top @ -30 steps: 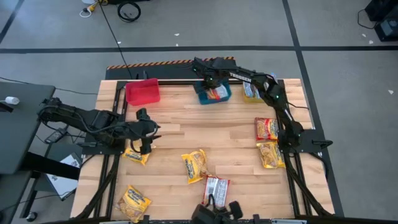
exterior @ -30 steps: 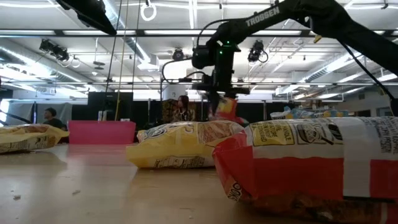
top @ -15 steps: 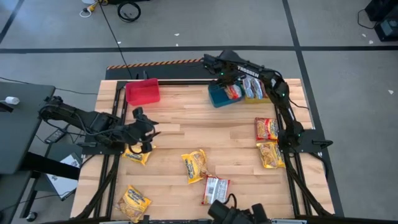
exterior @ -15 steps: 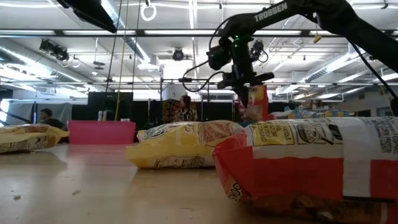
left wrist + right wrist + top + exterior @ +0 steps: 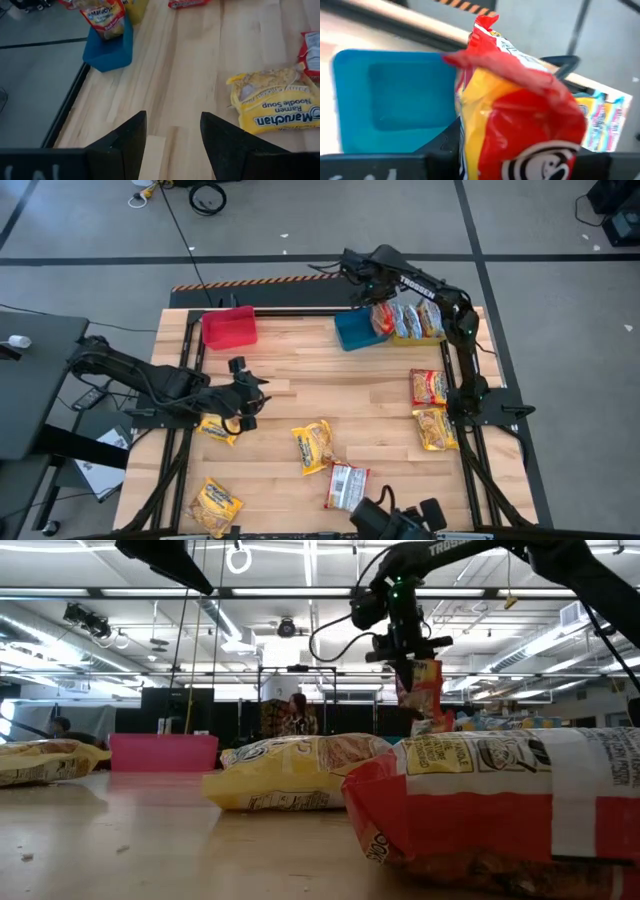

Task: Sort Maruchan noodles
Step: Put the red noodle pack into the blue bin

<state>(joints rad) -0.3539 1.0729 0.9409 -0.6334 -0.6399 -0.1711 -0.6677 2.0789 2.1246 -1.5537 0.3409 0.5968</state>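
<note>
My right gripper [image 5: 383,308] hangs over the table's far edge, shut on a red-and-yellow noodle packet [image 5: 422,692] just right of the blue bin [image 5: 350,330], whose floor shows bare in the right wrist view. My left gripper [image 5: 246,394] hovers open at the left, above the wood, near a yellow packet [image 5: 218,428] that lies flat. Other packets lie flat on the table: yellow [image 5: 313,446], [image 5: 215,505], [image 5: 435,429] and red [image 5: 347,485], [image 5: 428,387]. Blue-silver packets [image 5: 416,320] stand at the far right. My right gripper pinches one end of the red-and-yellow packet [image 5: 482,150] between its two fingers, coming from above and pointing steeply down. The packet hangs below the fingers [image 5: 410,652], crumpled, clear of the table and the bin.
A red bin [image 5: 229,327] stands at the far left. The blue bin [image 5: 111,49] also shows in the left wrist view, with the yellow packet [image 5: 274,102] to one side. Bare wood lies in the table's middle. People show in the room behind.
My right gripper has risen and gone toward the table's right edge along the far side, carrying the red-and-yellow packet up from over the blue bin to its right side. The blue bin now stands a little farther right. My left gripper has shifted slightly toward the table's middle.
</note>
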